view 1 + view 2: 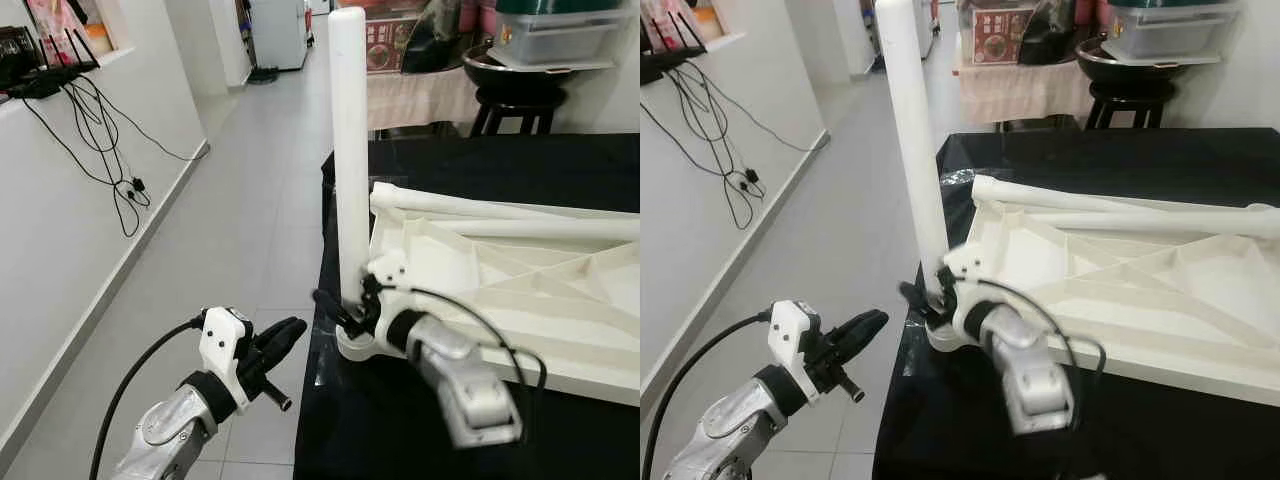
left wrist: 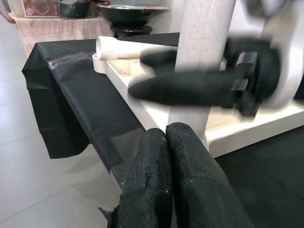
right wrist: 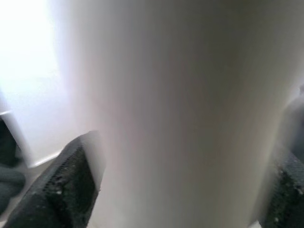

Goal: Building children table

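Observation:
An upturned white children's table top lies on the black-covered table. One white leg stands upright in its near-left corner socket. My right gripper is open around the foot of that leg; in the right wrist view the leg sits between both black fingers. My left gripper hovers over the floor just left of the table's edge, shut and holding nothing, pointing at the leg. Two more white legs lie across the far side of the top.
The grey tiled floor stretches away to the left of the table. A white wall ledge with a router and hanging cables runs along the far left. Behind the table stands a dark stool bearing a wok, beside a cloth-covered stand.

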